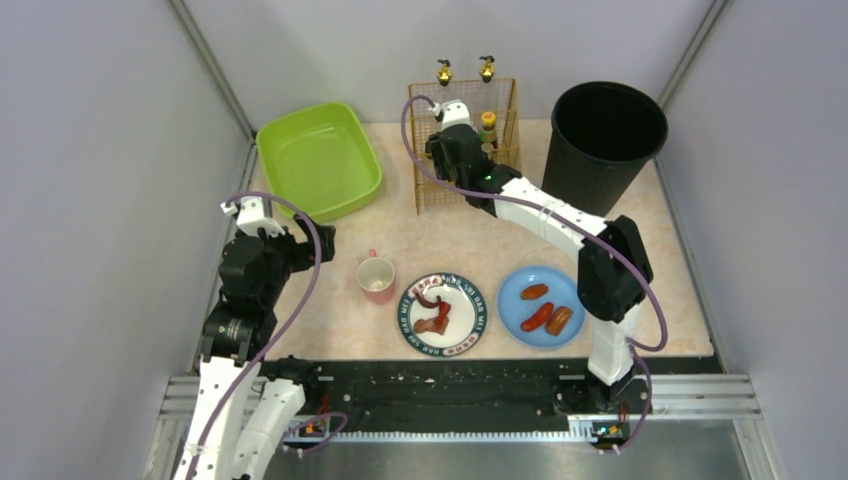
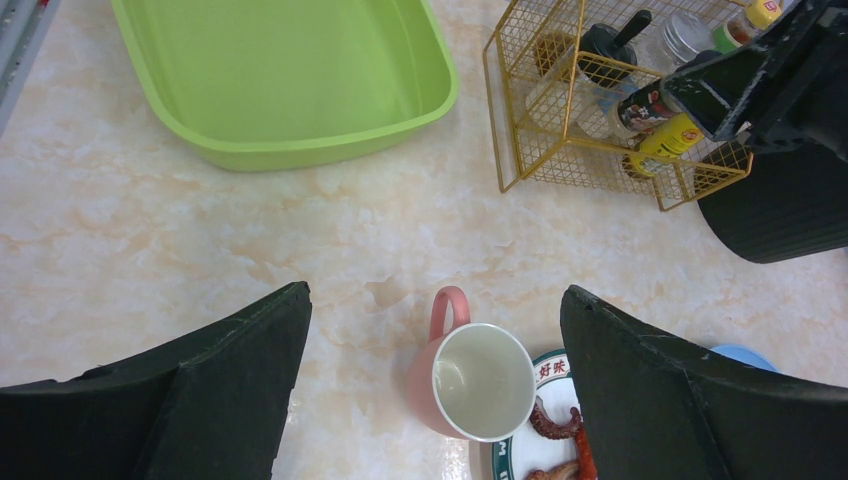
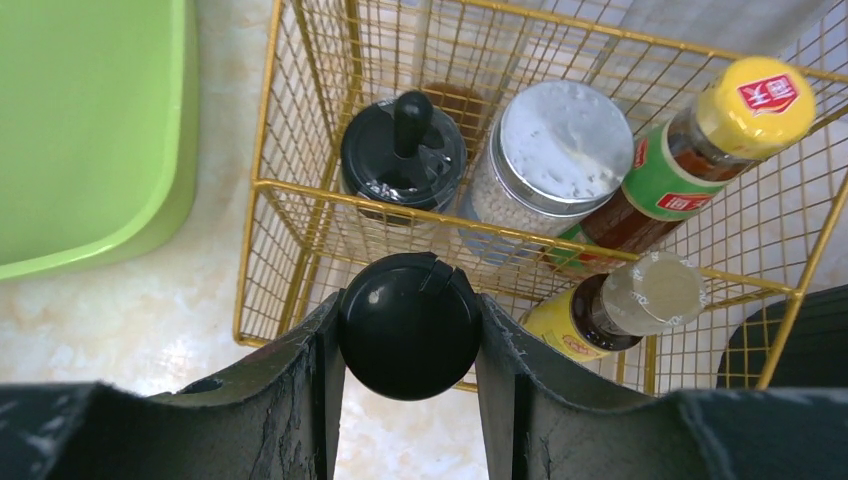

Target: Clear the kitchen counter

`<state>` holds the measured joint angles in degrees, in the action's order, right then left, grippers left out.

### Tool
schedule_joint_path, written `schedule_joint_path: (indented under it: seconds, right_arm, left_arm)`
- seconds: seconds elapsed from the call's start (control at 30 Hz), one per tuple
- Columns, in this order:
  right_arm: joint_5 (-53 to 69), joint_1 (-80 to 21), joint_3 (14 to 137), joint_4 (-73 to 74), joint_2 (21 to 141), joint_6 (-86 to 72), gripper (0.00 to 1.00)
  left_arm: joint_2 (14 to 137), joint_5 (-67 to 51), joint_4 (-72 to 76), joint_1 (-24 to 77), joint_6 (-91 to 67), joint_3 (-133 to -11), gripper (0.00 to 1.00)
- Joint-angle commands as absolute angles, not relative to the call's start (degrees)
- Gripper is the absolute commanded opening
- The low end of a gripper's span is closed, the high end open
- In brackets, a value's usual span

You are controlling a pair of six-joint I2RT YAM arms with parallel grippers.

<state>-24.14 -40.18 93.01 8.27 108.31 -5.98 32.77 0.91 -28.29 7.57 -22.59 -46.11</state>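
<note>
Pale beige-pink stone with faint speckled marbling makes up the kitchen counter (image 1: pixel 440 235), a broad flat rectangle running from the black rail (image 1: pixel 440 385) at the near edge to the back wall, between the side walls. Nearest on it sit a patterned plate (image 1: pixel 405 318) holding reddish scraps of food and, to its right, a blue plate (image 1: pixel 512 288) with three sausages. Just left of the patterned plate stands a pink mug (image 1: pixel 376 278), upright and empty, its rim touching or overlapping that plate's rim in the left wrist view. The left gripper (image 2: pixel 435 293) hovers to the left of the mug with its fingers spread wide, gripping nothing. Farther back lie a lime-green tub (image 1: pixel 320 160) on the left, a gold wire rack (image 1: pixel 430 195) in the middle and a black bin (image 1: pixel 590 175) on the right. The right gripper (image 3: pixel 410 325) is at the rack, closed around a black-capped jar (image 3: pixel 408 310) at the front wires; whether the jar is inside the rack I cannot tell. Behind it the rack holds a knob-lidded jar (image 3: pixel 403 155), a silver-lidded jar (image 3: pixel 560 145) and two bottles.
</note>
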Motion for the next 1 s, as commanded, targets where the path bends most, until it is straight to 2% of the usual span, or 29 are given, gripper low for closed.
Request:
schedule_joint_path:
  seconds: [0.0, 0.57, 0.7, 0.87, 0.97]
  right_arm:
    - [-22.96, -38.64, 97.49, 6.36, 110.86, -7.38, 0.00]
    - [-19.52, -36.58, 101.51, 10.46, 119.21, -10.96, 0.02]
    - [-19.31, -36.49, 101.51, 11.09, 119.36, -11.20, 0.15]
    - [-19.36, -36.48, 102.01, 12.06, 119.37, -11.25, 0.47]
    - [-19.36, -36.48, 102.30, 12.60, 119.11, -11.17, 0.53]
  left_arm:
    - [32.61, 0.70, -26.72, 7.30, -22.59, -46.23, 0.99]
    - [32.50, 1.05, -26.72, 7.29, -22.52, -46.21, 0.99]
    - [32.40, 0.95, -26.75, 7.29, -22.50, -46.19, 0.99]
    - [32.42, 0.88, -26.72, 7.29, -22.51, -46.19, 0.99]
    - [32.43, 0.88, -26.72, 7.29, -22.54, -46.23, 0.99]
